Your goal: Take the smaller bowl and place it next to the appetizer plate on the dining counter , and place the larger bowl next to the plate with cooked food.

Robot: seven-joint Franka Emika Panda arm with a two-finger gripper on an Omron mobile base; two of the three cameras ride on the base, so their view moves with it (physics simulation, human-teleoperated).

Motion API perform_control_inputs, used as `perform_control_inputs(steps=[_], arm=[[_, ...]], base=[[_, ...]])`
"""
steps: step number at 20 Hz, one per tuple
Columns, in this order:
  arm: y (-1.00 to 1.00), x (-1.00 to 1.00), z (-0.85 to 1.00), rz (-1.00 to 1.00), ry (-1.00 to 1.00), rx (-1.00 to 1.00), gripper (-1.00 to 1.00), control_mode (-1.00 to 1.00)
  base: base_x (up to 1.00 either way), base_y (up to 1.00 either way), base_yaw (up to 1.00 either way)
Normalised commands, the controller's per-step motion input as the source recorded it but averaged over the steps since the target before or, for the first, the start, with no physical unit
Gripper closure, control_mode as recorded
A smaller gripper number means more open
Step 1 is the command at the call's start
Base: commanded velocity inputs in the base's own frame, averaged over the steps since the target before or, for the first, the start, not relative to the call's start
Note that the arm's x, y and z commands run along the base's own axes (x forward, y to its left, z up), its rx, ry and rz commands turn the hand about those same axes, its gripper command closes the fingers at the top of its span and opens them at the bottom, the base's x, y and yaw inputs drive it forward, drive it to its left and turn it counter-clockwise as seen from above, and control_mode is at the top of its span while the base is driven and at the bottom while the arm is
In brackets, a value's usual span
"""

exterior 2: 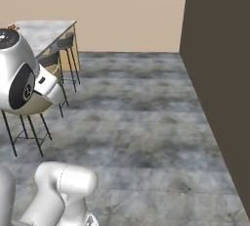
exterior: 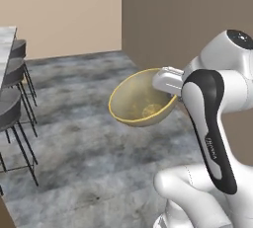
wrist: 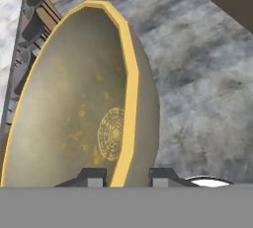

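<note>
A mottled grey stone floor (exterior 2: 141, 122) meets a beige wall (exterior 2: 122, 10). A dark brown wall (exterior 2: 219, 73) stands at right. Grey stools (exterior: 12, 81) on thin black legs line the left.

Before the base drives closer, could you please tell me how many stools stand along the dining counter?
3 can be made out in the left base view: the nearest, the middle and the farthest, in a row beside the dining counter. More may be hidden beyond the frame.

grey stools (exterior: 11, 81) on thin black legs, mottled grey floor (exterior: 99, 148), beige wall (exterior 2: 122, 10)
</note>
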Motion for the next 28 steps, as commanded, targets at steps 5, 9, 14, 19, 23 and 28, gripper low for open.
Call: perform_control_inputs(steps=[5,9,14,19,23,28], arm=[[0.0,0.0,0.0,0.0,0.0,0.0,1.0,1.0],[0.0,0.0,0.0,0.0,0.0,0.0,1.0,1.0],[0.0,0.0,0.0,0.0,0.0,0.0,1.0,1.0],[0.0,0.0,0.0,0.0,0.0,0.0,1.0,1.0],[0.0,0.0,0.0,0.0,0.0,0.0,1.0,1.0],[0.0,0.0,0.0,0.0,0.0,0.0,1.0,1.0]], base=[[1.0,0.0,0.1],[1.0,0.0,0.08],[1.0,0.0,0.06],[1.0,0.0,0.05],[1.0,0.0,0.04],[1.0,0.0,0.04]])
